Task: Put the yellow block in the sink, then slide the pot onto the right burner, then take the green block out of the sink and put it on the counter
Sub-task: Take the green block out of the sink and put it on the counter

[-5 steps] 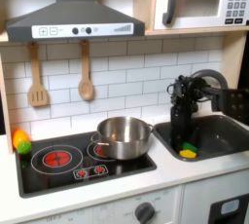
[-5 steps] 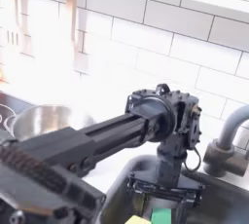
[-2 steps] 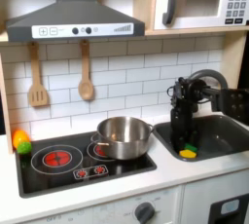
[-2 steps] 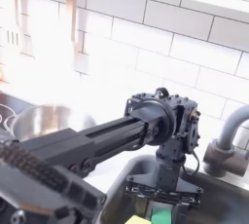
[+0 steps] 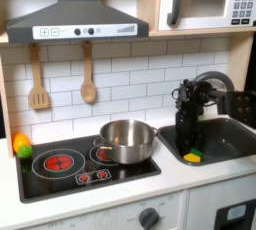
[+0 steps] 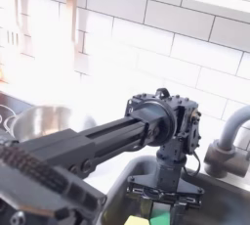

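— Where are the blocks?

— The yellow block [image 5: 192, 157] lies in the sink [image 5: 232, 140], at its corner nearest the cooktop, with the green block [image 5: 195, 151] touching it on the far side. In the second exterior view the green block [image 6: 149, 210] sits between my pincer's fingers.

— And the pincer itself?

— My pincer [image 5: 187, 137] hangs straight down at the green block, with a finger on either side of it. Its fingers [image 6: 136, 189] stand spread, holding nothing that I can see.

— The pot?

— The pot [image 5: 126, 140] rests on the right burner [image 5: 104, 155] of the black cooktop, beside the sink. The left burner [image 5: 58, 161] is bare, and the table [image 5: 150, 187] runs cream-white along the front.
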Controlling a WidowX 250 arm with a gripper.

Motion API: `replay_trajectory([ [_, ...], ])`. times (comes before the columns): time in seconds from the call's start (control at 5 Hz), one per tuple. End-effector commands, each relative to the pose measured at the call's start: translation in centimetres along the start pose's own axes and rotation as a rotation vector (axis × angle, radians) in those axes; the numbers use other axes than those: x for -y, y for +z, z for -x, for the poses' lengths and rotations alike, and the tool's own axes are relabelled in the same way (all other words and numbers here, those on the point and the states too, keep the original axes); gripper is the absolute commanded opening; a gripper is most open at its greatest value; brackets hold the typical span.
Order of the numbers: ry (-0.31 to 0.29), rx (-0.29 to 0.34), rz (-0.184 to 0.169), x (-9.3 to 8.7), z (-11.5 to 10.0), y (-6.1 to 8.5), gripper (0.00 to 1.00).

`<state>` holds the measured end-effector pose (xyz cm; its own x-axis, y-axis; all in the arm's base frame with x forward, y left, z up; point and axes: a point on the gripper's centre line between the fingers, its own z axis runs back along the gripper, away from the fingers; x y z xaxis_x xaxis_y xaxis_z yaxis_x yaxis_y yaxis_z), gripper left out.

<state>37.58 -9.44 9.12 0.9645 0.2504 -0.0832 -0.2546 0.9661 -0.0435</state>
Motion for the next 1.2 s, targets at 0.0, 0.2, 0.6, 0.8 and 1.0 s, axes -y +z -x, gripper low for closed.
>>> replay_trajectory([
  [0.0,-0.009,-0.014,0.019,0.2,0.2,0.6,0.0],
  [0.2,-0.013,-0.031,0.02,0.4,0.4,0.7,0.0],
  [0.6,-0.024,-0.032,0.055,1.2,0.1,2.4,0.0],
  [0.8,-0.036,-0.032,0.075,1.5,0.0,4.0,0.0],
  [1.0,-0.055,-0.036,0.09,1.9,0.0,5.6,0.0],
])
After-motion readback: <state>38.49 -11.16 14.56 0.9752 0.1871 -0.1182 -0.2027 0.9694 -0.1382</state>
